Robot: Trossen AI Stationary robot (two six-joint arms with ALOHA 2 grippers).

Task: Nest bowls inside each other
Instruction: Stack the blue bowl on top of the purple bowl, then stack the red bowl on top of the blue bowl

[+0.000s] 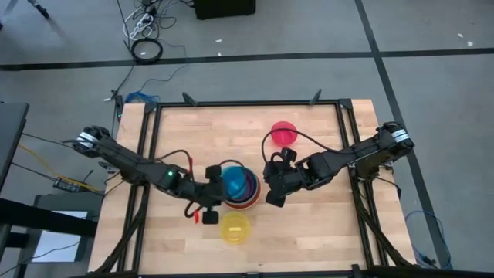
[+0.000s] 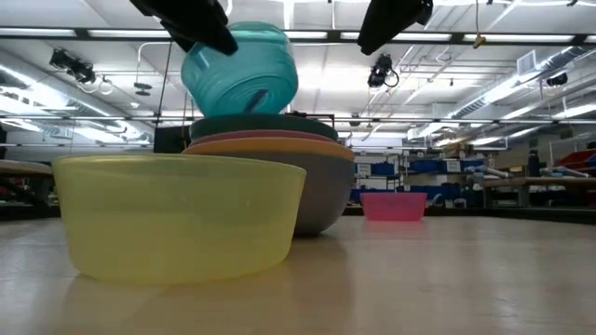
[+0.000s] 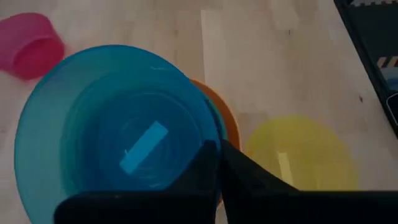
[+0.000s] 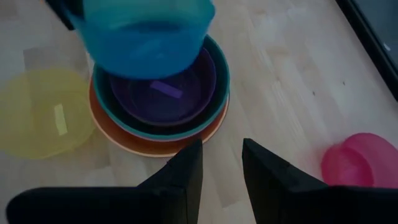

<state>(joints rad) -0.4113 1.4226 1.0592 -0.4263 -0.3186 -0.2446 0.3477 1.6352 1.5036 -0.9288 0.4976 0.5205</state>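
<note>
A light blue bowl hangs tilted above a stack of nested bowls, with my left gripper shut on it. In the stack, a purple bowl sits in a teal one, and that in an orange one. A yellow bowl rests on its base near the table's front edge. A pink bowl sits farther back. My right gripper hovers slightly open just right of the stack, with nothing between its fingers. My left gripper pinches the light blue bowl's rim on the side toward the table's left, one finger inside the bowl and one outside. The fingers come slanting down from the left. The bowl is lifted clear of the stack and tilted.
The table's metal frame runs along its left, far and right edges. Bare wooden tabletop lies at the far left and at the near right. Cables and a coil lie on the floor beyond the far edge.
</note>
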